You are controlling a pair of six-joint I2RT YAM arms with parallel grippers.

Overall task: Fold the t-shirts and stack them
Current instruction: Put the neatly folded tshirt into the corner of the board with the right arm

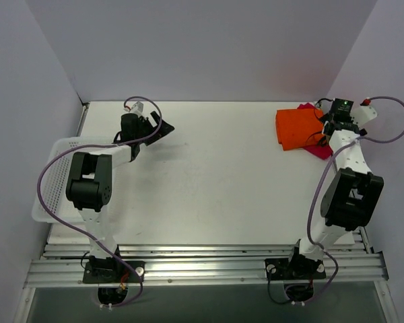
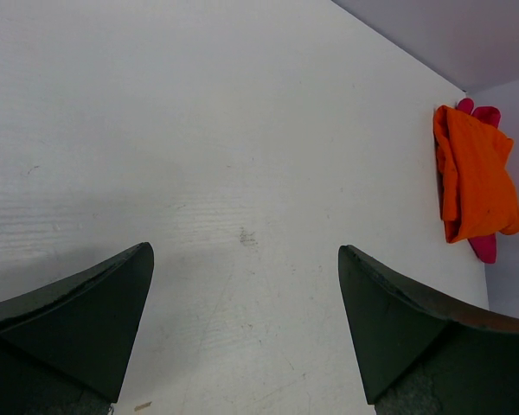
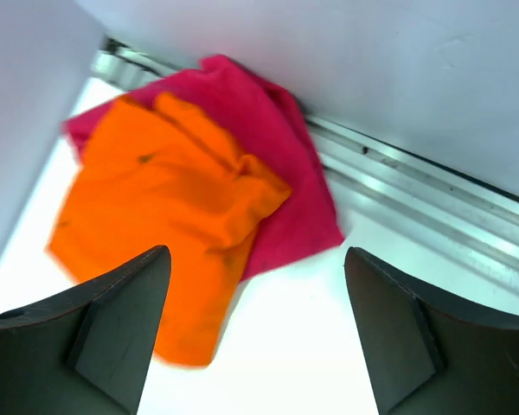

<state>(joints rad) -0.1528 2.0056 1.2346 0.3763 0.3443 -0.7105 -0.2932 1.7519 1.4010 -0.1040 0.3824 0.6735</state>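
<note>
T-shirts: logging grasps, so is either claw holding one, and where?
Nothing is held. The right claw stands open over the orange shirt and red shirt; the left claw is open, far from them.

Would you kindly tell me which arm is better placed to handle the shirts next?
Probably right: the right hand is open beside the orange shirt lying on the red shirt; the left hand, also open, is far away.

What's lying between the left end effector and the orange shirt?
Nothing: only bare white table stretches from the left end effector to the orange shirt. The left wrist view shows this, and the top view agrees.
</note>
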